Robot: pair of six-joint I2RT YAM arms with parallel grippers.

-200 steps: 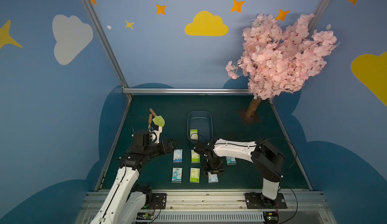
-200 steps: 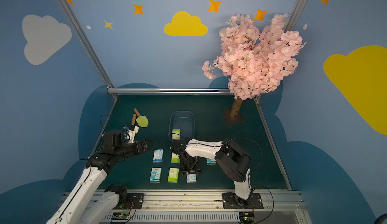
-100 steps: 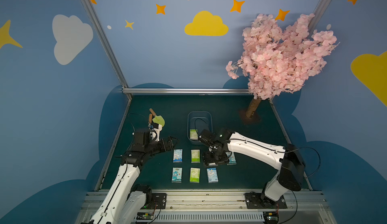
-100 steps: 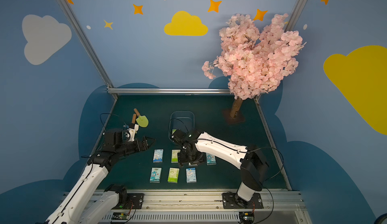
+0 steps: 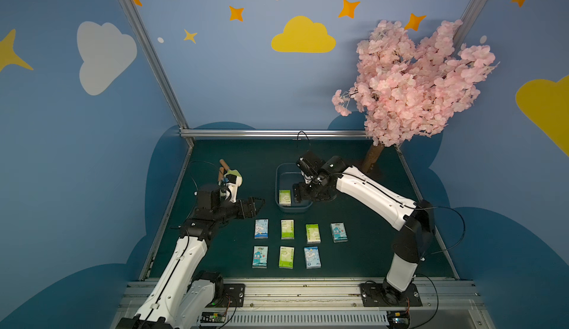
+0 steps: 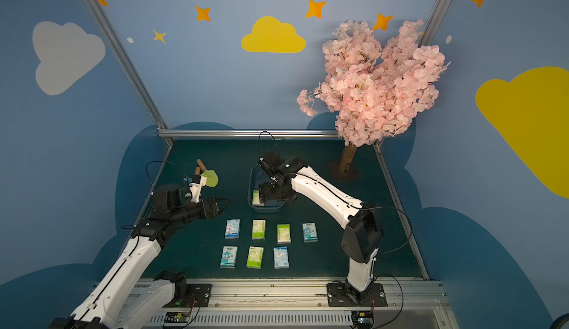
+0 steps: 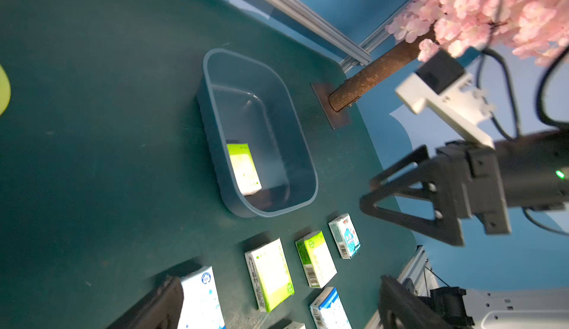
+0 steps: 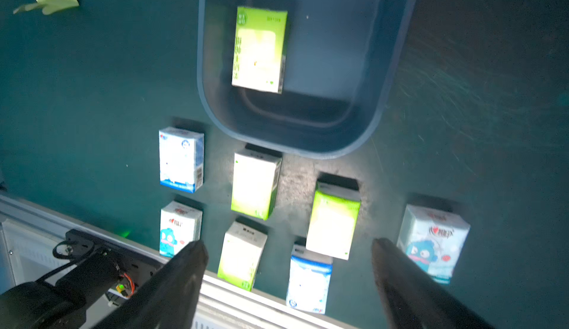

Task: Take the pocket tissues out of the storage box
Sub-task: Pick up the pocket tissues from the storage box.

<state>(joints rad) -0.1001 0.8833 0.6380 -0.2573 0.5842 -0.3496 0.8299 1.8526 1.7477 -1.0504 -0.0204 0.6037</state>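
Note:
The grey-blue storage box (image 5: 291, 211) (image 6: 265, 209) stands mid-table. One lime green pocket tissue pack (image 5: 284, 197) (image 7: 244, 170) (image 8: 260, 50) lies flat inside it, at its near left. Several more packs, green (image 5: 287, 229) and light blue (image 5: 261, 229), lie in two rows on the mat in front of the box. My right gripper (image 5: 298, 195) (image 8: 289, 246) hangs open and empty over the box's near right part, beside the pack. To the left of the box my left gripper (image 5: 258, 207) (image 7: 278, 279) is open and empty above the mat.
A green trowel with a wooden handle (image 6: 211, 178) lies at the far left. At the back right stands a pink blossom tree (image 5: 412, 81) on a brown trunk (image 5: 374, 158). A metal rail (image 5: 292, 293) borders the front edge.
My right gripper left a green pack in the back row, opened, and swung back over the storage box. The left arm barely moved.

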